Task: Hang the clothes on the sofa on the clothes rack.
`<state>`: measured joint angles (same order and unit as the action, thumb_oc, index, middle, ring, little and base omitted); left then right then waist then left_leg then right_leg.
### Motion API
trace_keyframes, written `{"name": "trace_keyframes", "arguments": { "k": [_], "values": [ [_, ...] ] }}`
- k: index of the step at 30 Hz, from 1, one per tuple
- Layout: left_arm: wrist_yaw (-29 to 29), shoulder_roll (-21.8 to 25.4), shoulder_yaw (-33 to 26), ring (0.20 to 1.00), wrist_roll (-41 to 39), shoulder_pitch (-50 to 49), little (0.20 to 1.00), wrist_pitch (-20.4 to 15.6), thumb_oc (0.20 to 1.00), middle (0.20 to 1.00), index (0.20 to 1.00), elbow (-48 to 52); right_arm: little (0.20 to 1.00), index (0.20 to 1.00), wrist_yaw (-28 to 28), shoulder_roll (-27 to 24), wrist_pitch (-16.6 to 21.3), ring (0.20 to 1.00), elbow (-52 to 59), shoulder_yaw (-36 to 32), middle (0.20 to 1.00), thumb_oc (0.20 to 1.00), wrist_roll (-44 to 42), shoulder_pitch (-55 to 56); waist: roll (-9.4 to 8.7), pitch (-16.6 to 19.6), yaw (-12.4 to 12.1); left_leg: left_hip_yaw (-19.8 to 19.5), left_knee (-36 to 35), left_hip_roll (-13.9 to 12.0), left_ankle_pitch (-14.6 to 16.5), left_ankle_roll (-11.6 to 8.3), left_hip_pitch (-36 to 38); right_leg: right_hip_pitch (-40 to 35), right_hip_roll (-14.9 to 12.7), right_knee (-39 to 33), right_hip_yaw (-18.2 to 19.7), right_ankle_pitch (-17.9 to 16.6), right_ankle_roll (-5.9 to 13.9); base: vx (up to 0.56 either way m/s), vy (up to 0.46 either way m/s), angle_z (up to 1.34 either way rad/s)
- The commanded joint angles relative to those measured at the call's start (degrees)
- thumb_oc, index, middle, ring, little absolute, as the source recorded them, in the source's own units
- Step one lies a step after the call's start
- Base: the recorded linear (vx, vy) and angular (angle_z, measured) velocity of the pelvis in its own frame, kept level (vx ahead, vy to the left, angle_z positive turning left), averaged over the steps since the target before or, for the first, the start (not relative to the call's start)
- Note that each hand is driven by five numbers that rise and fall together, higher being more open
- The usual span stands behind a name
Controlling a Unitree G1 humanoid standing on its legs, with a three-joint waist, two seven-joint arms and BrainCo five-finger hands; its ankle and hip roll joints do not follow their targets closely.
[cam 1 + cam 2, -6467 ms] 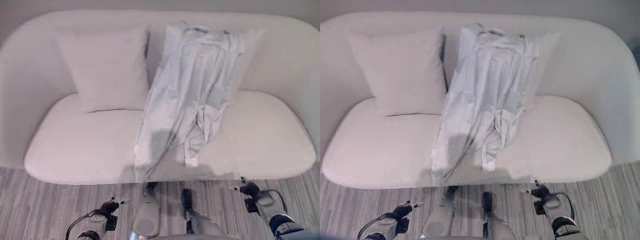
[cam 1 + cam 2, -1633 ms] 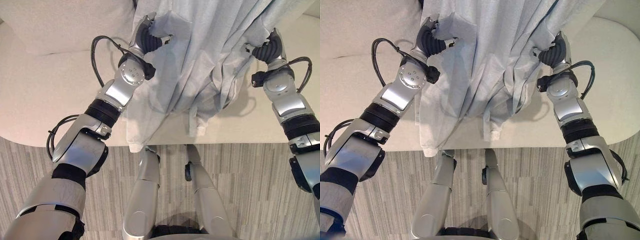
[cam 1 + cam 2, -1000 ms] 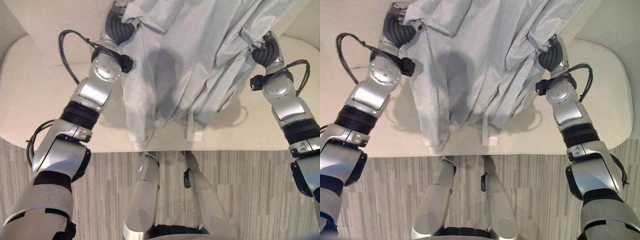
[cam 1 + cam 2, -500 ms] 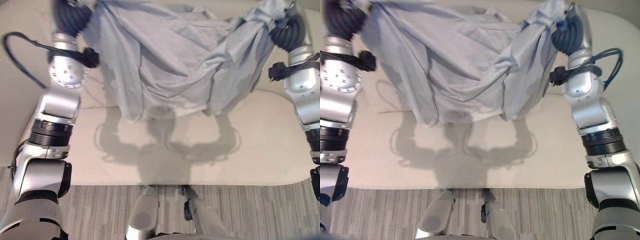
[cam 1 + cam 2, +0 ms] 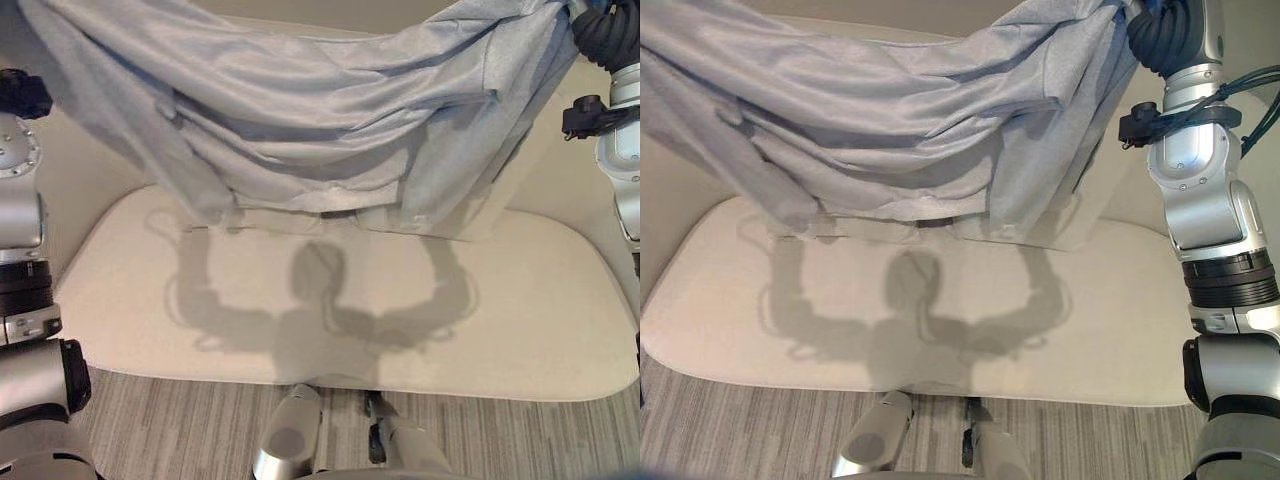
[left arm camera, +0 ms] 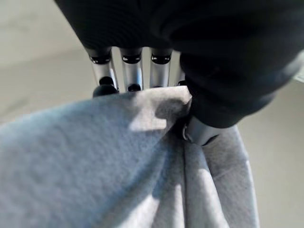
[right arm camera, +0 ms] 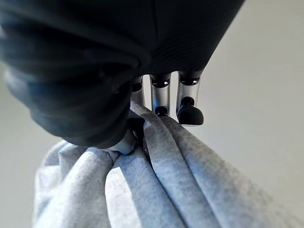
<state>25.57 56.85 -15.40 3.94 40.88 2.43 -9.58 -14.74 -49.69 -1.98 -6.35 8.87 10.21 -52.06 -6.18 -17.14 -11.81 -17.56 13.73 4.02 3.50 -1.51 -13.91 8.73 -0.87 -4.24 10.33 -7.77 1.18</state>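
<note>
The space between the left hand (image 6: 223,71) and right hand (image 5: 1160,35) is blocked by the grey garment (image 5: 330,110) stretched across it; below its hem, the sofa seat (image 5: 330,320) is left unobstructed.

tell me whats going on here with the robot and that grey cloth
The robot has a light grey garment held up in both hands, spread wide above a pale sofa. The left hand is pinching one end of the fabric between its fingers and thumb, and the right hand is clamped on a bunched end on the other side. The garment hangs between them in loose folds, its lower edge close over the seat, with the robot's shadow on the cushion. No clothes rack can be seen, so hanging has not begun.
</note>
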Motion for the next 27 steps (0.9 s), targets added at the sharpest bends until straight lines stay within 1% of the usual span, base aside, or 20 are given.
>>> {"name": "trace_keyframes", "arguments": {
  "k": [1, 2, 3, 5, 7, 8, 9, 10, 12, 13, 15, 16, 17, 18, 20, 21, 22, 23, 26, 27],
  "values": [
    [3.5, 3.2, -0.3, 0.2, 2.7, -6.2, 0.2, -2.0, 0.2, 0.2, 0.2, 1.7, 0.2, 0.2, -2.4, 0.1, 0.6, 0.2, -0.2, 2.6, 0.2, 0.2, 2.0, 0.3, 1.39, 11.7, -1.9, 1.9, -18.7, -1.9, -8.3, 2.15, 8.9, -4.8, -4.3, 3.5, 1.5, -0.4, -0.54, -0.06, -0.05, -0.38],
    [3.2, 3.2, -0.6, 0.2, 2.2, -6.4, 0.2, -2.4, 0.2, 0.2, 0.2, 1.3, 0.2, 0.2, -2.7, -1.0, 0.9, 0.2, 0.5, 1.8, 0.2, 0.2, 2.0, 1.0, 1.51, 11.9, -2.4, 2.1, -18.6, -1.2, -9.1, 2.26, 7.5, -6.7, -1.9, 5.3, 2.9, -0.2, -0.11, -0.06, -0.101, -0.24],
    [3.1, 3.4, -1.7, 0.2, 2.2, -7.6, 0.2, -2.5, 0.2, 0.2, 0.2, 0.4, 0.2, 0.2, -3.1, -3.1, 1.1, 0.2, 1.3, -0.4, 0.2, 0.2, 2.6, 3.7, 0.68, 12.2, -2.7, 2.3, -18.6, -0.3, -8.3, 2.65, 6.9, -7.8, -0.5, 3.7, 3.2, 0.7, -0.77, -0.02, -0.141, 0.43],
    [2.8, 4.3, -3.4, 0.2, 1.8, -9.5, 0.2, -3.2, 0.2, 0.2, 0.2, -1.0, 0.2, 0.2, -3.0, -3.9, 1.3, 0.2, 3.1, -3.1, 0.2, 0.2, 1.5, 6.8, 0.02, 13.0, -2.5, 1.2, -18.7, -0.4, -7.5, 2.75, 5.2, -8.5, 0.3, -0.8, 2.4, 2.2, -0.92, -0.01, -0.196, 0.91],
    [2.5, 4.1, -3.9, 0.2, 1.5, -10.3, 0.2, -3.1, 0.2, 0.2, 0.2, -1.5, 0.2, 0.2, -2.7, -3.9, 1.6, 0.2, 3.3, -3.5, 0.2, 0.2, 0.4, 7.6, 0.67, 12.0, -2.5, 1.2, -18.5, -0.8, -8.8, 2.71, 3.2, -7.8, 1.4, -0.8, 1.9, 3.6, -1.24, -0.09, -0.121, 0.68],
    [2.5, 2.8, -4.8, 0.2, 1.7, -11.4, 0.2, -3.0, 0.2, 0.2, 0.2, -1.1, 0.2, 0.2, -2.9, -4.2, 1.7, 0.2, 3.8, -4.9, 0.2, 0.2, 0.2, 8.5, 1.07, 11.2, -2.5, 2.6, -18.1, -1.4, -9.4, 2.25, 2.5, -7.7, 1.4, -0.8, 0.6, 4.0, -1.18, -0.17, -0.028, 0.95],
    [2.3, 2.0, -5.2, 0.2, 1.9, -11.5, 0.2, -3.2, 0.2, 0.2, 0.2, -0.1, 0.2, 0.2, -3.3, -5.2, 1.7, 0.2, 3.6, -5.5, 0.2, 0.2, 0.2, 8.8, 1.52, 10.2, -2.2, 4.6, -17.0, -3.3, -9.2, 2.06, 1.8, -8.0, 0.5, -0.8, -1.5, 4.2, -0.99, -0.18, 0.056, 0.93],
    [2.2, 1.4, -5.2, 0.2, 2.1, -11.4, 0.2, -3.2, 0.2, 0.2, 0.2, 0.2, 0.2, 0.2, -3.4, -4.9, 1.6, 0.2, 3.0, -6.1, 0.2, 0.2, 0.1, 9.2, 1.69, 10.0, -1.7, 4.6, -16.6, -6.0, -8.9, 2.31, 2.2, -8.0, -0.4, -0.8, -2.5, 3.9, -0.98, -0.16, 0.095, 1.01],
    [2.2, 1.1, -4.7, 0.2, 2.1, -10.8, 0.2, -3.1, 0.2, 0.2, 0.2, 0.2, 0.2, 0.2, -3.6, -4.6, 1.6, 0.2, 2.7, -6.6, 0.2, 0.2, 0.1, 9.8, 1.2, 9.6, -1.3, 4.7, -16.2, -9.5, -9.1, 2.42, 2.2, -8.0, -1.5, -0.8, -3.2, 3.1, -0.86, -0.09, 0.184, 0.86],
    [2.2, 0.5, -4.6, 0.2, 2.3, -10.4, 0.2, -3.0, 0.2, 0.2, 0.2, 0.6, 0.2, 0.2, -3.7, -4.6, 1.4, 0.2, 2.8, -6.9, 0.2, 0.2, 0.2, 10.4, 0.66, 9.4, -0.9, 4.6, -16.0, -13.2, -9.3, 2.3, 3.2, -7.7, -2.9, -0.8, -3.7, 2.0, -0.73, -0.07, 0.291, 0.6],
    [2.2, 0.8, -3.9, 0.2, 2.8, -8.7, 0.2, -2.2, 0.2, 0.2, 0.2, 1.4, 0.2, 0.2, -3.9, -4.6, 0.8, 0.2, 3.2, -8.2, 0.2, 0.2, 0.9, 12.0, 0.46, 10.3, -0.7, 2.9, -16.9, -15.9, -10.4, 1.02, 5.7, -7.9, -4.4, -0.8, -3.5, 0.9, -1.25, -0.04, 0.475, 0.36],
    [2.3, 1.1, -2.8, 0.2, 3.0, -7.1, 0.2, -2.2, 0.2, 0.2, 0.2, 1.0, 0.2, 0.2, -3.8, -4.3, 0.7, 0.2, 3.0, -9.2, 0.2, 0.2, 1.1, 12.9, 0.37, 10.9, -0.7, 2.2, -18.3, -15.7, -10.6, 0.59, 6.7, -8.0, -5.2, -0.8, -3.5, 0.9, -1.54, -0.06, 0.899, 0.19],
    [2.0, 0.9, -1.3, 0.2, 2.9, -5.5, 0.2, -2.2, 0.2, 0.2, 0.2, 0.8, 0.2, 0.2, -3.8, -3.5, 0.3, 0.2, 2.3, -10.5, 0.2, 0.2, 1.3, 14.6, 0.6, 12.5, -0.3, 2.6, -18.7, -13.0, -8.9, -0.46, 7.6, -7.6, -8.6, -0.8, -3.7, 1.1, -1.98, -0.06, 0.85, 0.05],
    [2.0, 1.1, -0.5, 0.2, 2.9, -4.9, 0.2, -2.1, 0.2, 0.2, 0.2, 0.4, 0.2, 0.2, -3.9, -2.8, -0.1, 0.2, 2.1, -11.2, 0.2, 0.2, 1.4, 15.1, 0.5, 12.9, -0.2, 2.6, -18.7, -11.4, -7.7, -0.5, 8.0, -7.3, -9.8, -0.8, -3.7, 1.3, -2.07, -0.09, 0.881, 0.26],
    [2.8, 3.7, 1.0, 0.2, 3.4, -3.5, 0.2, -1.7, 0.2, 0.2, 0.2, -0.3, 0.2, 0.2, -3.8, -0.8, -0.8, 0.2, 1.8, -10.7, 0.2, 0.2, 1.7, 14.2, 0.12, 11.8, -0.7, 4.5, -18.7, -8.6, -6.9, -0.55, 8.9, -5.9, -12.7, 0.0, -5.1, 0.4, -1.15, -0.17, 0.59, 0.51],
    [2.9, 3.7, 1.1, 0.2, 3.6, -3.3, 0.2, -1.6, 0.2, 0.2, 0.2, 0.1, 0.2, 0.2, -3.7, -0.4, -0.9, 0.2, 1.5, -10.4, 0.2, 0.2, 1.7, 14.3, -0.01, 11.2, -1.1, 5.3, -18.7, -8.0, -7.0, -0.45, 9.2, -6.3, -12.5, 1.1, -4.8, 0.5, -1.12, -0.18, 0.574, -0.24],
    [2.4, 2.9, 1.7, 0.2, 4.0, -3.5, 0.2, -1.9, 0.2, 0.2, 0.2, 1.5, 0.2, 0.2, -3.8, -0.6, -1.0, 0.2, 1.4, -11.0, 0.2, 0.2, 1.9, 15.8, 0.19, 10.7, -1.0, 4.8, -18.7, -5.8, -7.6, 0.39, 8.7, -6.6, -8.4, 5.4, -1.0, 0.2, -1.18, -0.12, 0.404, -0.73],
    [2.3, 2.2, 2.0, 0.2, 3.8, -3.4, 0.2, -2.1, 0.2, 0.2, 0.2, 1.6, 0.2, 0.2, -3.9, -1.5, -0.9, 0.2, 1.7, -11.1, 0.2, 0.2, 1.9, 16.2, 0.09, 10.4, -0.7, 5.0, -18.7, -4.6, -7.6, 0.77, 8.5, -7.0, -5.4, 7.0, 0.3, 0.4, -1.08, -0.15, 0.373, -0.08],
    [2.3, 2.4, 1.8, 0.2, 2.9, -4.0, 0.2, -2.7, 0.2, 0.2, 0.2, 0.2, 0.2, 0.2, -4.3, -5.3, 0.1, 0.2, 3.5, -13.0, 0.2, 0.2, 2.2, 19.4, -2.34, 11.5, -0.3, 5.1, -18.7, 0.6, -7.2, 2.81, 7.2, -6.8, 5.2, 3.8, 0.3, 1.5, -1.6, -0.06, 0.223, 0.68],
    [2.1, 1.6, 0.7, 0.2, 2.8, -5.5, 0.2, -2.8, 0.2, 0.2, 0.2, 0.1, 0.2, 0.2, -4.1, -5.4, 0.1, 0.2, 3.7, -14.5, 0.2, 0.2, 2.4, 20.8, -2.4, 12.2, 0.4, 3.2, -18.7, 1.7, -7.1, 3.14, 7.5, -6.5, 5.7, 2.2, 1.2, 2.0, -2.26, 0.1, 0.174, 0.16]
  ]
}}
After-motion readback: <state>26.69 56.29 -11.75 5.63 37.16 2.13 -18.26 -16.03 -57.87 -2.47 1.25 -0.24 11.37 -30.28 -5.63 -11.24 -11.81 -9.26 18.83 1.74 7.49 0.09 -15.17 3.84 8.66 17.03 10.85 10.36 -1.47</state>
